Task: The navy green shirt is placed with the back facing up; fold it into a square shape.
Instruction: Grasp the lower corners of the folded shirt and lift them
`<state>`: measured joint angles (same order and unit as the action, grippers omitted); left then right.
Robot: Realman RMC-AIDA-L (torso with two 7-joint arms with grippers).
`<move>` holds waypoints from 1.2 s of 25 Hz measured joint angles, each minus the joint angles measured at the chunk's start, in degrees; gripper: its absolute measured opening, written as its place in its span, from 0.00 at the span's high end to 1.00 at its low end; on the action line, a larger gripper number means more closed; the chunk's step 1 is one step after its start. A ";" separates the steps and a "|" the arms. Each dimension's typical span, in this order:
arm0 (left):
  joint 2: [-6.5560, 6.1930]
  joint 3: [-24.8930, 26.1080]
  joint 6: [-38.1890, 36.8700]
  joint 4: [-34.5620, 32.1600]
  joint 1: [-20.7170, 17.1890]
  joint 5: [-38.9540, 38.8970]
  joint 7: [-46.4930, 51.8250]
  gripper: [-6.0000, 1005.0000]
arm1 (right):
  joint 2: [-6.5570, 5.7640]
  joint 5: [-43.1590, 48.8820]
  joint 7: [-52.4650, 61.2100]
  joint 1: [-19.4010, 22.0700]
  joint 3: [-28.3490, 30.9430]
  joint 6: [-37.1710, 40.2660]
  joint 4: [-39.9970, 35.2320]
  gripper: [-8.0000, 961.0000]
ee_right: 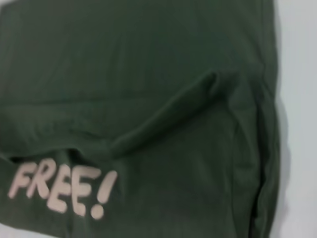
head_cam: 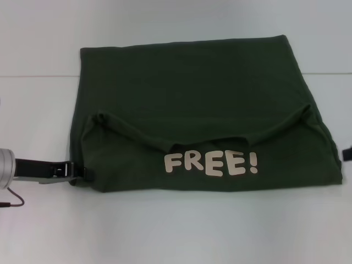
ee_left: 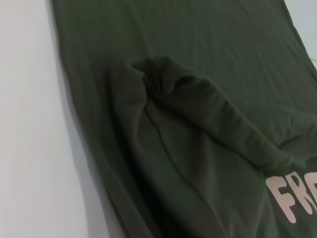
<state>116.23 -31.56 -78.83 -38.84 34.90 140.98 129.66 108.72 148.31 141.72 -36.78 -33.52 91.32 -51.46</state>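
Observation:
The navy green shirt (head_cam: pixel 192 99) lies spread across the white table, far bigger than the grippers. Its near part is folded back over itself, so the pale "FREE!" lettering (head_cam: pixel 211 163) faces up along the front edge. The fold forms a rumpled ridge with a peak at each side (ee_left: pixel 163 69) (ee_right: pixel 213 82). My left gripper (head_cam: pixel 77 171) reaches in from the left and touches the shirt's near-left corner. Only a dark sliver of my right gripper (head_cam: pixel 347 154) shows at the right edge of the head view, just off the shirt's near-right side. The wrist views show only cloth and table.
The white table (head_cam: pixel 176 231) runs in front of the shirt and on both sides (ee_left: pixel 29 148) (ee_right: pixel 299 124). A thin dark cable (head_cam: pixel 14 201) hangs from my left arm near the left edge.

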 joint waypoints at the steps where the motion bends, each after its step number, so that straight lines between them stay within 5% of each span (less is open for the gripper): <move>1: -0.01 0.00 0.00 0.00 0.03 0.00 -0.03 0.96 | 0.18 1.14 -0.06 -0.62 -0.21 -0.73 1.19 0.02; 17: -0.21 0.01 0.00 -0.01 0.44 -0.20 -0.55 0.96 | 2.45 2.85 0.07 -3.99 -4.69 -9.40 8.55 0.02; 30: -0.32 0.00 0.15 -0.01 0.90 -0.42 -0.63 0.95 | 2.71 2.62 0.15 -4.34 -6.31 -12.26 10.67 0.06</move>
<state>115.91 -31.56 -78.69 -38.85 35.80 140.56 129.04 111.42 150.93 141.87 -41.12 -39.83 79.06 -40.79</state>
